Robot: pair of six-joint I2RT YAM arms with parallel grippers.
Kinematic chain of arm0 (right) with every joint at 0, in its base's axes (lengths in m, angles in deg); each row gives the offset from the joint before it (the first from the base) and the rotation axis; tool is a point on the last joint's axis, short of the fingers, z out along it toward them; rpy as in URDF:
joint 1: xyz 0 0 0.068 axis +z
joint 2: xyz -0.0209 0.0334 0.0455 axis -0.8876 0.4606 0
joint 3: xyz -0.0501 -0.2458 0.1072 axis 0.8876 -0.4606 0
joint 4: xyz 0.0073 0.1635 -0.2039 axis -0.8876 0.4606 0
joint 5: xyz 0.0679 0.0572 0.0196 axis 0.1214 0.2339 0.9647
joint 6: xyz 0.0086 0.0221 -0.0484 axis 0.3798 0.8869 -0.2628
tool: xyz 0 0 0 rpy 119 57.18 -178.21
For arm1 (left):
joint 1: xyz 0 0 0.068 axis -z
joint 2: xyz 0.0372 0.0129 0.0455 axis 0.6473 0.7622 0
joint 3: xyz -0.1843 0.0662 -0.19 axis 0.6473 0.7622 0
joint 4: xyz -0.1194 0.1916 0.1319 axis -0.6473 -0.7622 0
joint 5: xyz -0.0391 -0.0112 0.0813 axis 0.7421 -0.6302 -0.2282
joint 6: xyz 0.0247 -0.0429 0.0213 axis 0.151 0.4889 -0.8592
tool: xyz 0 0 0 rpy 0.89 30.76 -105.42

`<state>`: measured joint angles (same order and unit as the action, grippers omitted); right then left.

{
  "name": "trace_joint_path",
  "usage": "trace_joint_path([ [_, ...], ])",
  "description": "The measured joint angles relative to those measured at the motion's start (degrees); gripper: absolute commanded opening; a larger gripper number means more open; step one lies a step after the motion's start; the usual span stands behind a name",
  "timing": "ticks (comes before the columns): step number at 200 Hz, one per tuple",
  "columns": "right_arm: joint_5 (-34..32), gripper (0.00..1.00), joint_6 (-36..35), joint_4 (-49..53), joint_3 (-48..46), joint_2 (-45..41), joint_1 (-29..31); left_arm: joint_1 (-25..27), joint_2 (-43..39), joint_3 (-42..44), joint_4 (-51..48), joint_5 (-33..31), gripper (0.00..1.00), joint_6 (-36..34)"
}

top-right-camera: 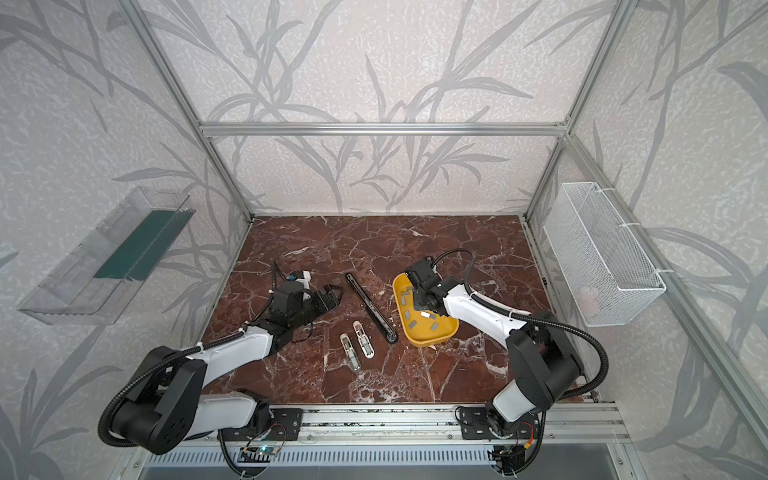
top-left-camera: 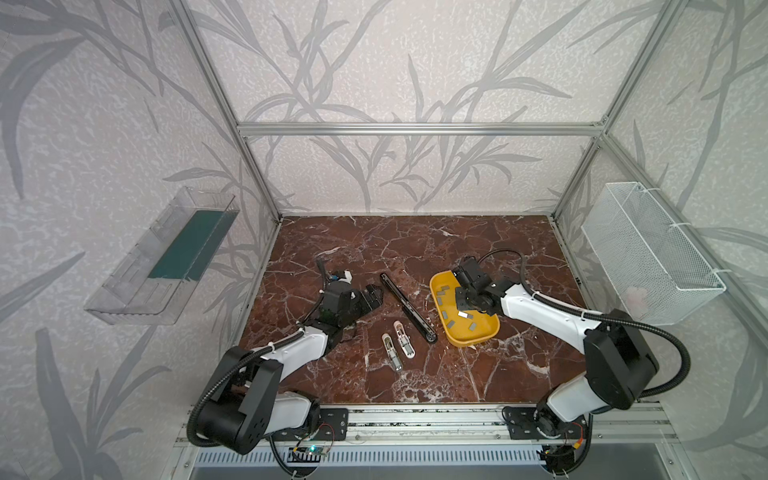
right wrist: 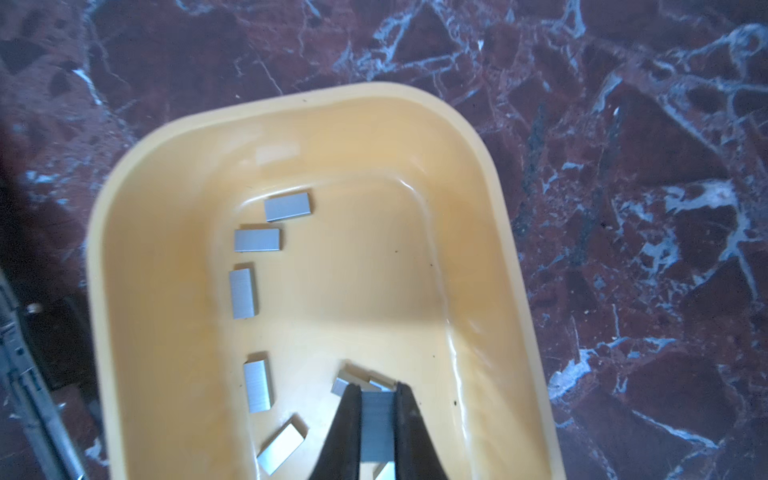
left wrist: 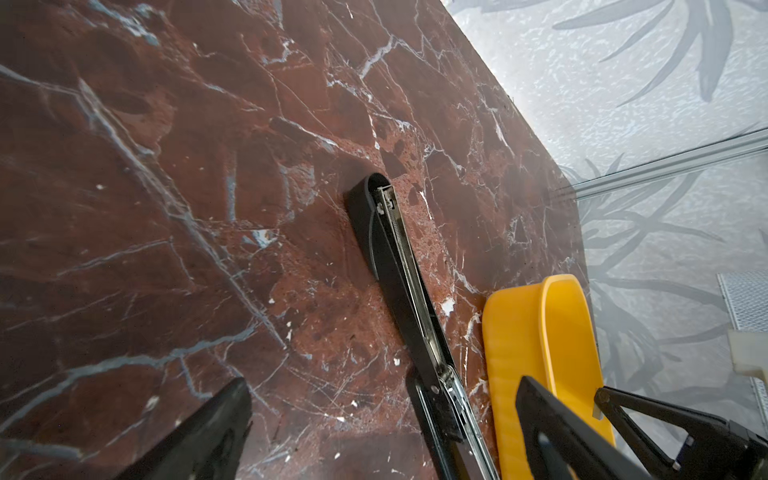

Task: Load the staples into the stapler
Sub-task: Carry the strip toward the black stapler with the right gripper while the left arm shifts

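Seemingly one staple strip (right wrist: 377, 432) in right gripper (right wrist: 377, 388).

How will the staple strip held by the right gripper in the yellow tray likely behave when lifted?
Probably stiff and light: the staple strip is a small flat metal bar, held straight in the shut right gripper. Its smooth faces look slippery, so it may twist in the pinch. Being flat, it should not roll.
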<state>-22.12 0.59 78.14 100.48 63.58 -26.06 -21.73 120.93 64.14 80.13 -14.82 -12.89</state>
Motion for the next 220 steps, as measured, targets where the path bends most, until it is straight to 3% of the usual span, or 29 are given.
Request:
trace_joint_path([
  [76,2.7,0.08,1.6,0.0,-0.4,-9.5,3.3,-2.8,-10.2,0.3,-0.1,-1.6,0.99,6.9],
  [108,4.2,0.07,-0.9,-5.2,-0.9,-12.2,4.1,-4.4,-11.9,2.9,6.7,-3.9,0.99,12.9],
  [136,5.2,0.07,-6.4,-11.2,-3.5,-12.2,8.1,-4.6,-13.7,4.0,5.0,-3.8,0.99,11.9],
  [172,1.4,0.03,-12.4,-19.1,-5.5,-12.1,14.6,-4.5,-19.9,3.9,3.9,-3.3,0.99,9.5],
  [220,0.1,0.01,-19.8,-23.5,-8.8,-12.1,15.3,-4.5,-18.4,3.9,4.0,-5.4,0.99,7.6],
])
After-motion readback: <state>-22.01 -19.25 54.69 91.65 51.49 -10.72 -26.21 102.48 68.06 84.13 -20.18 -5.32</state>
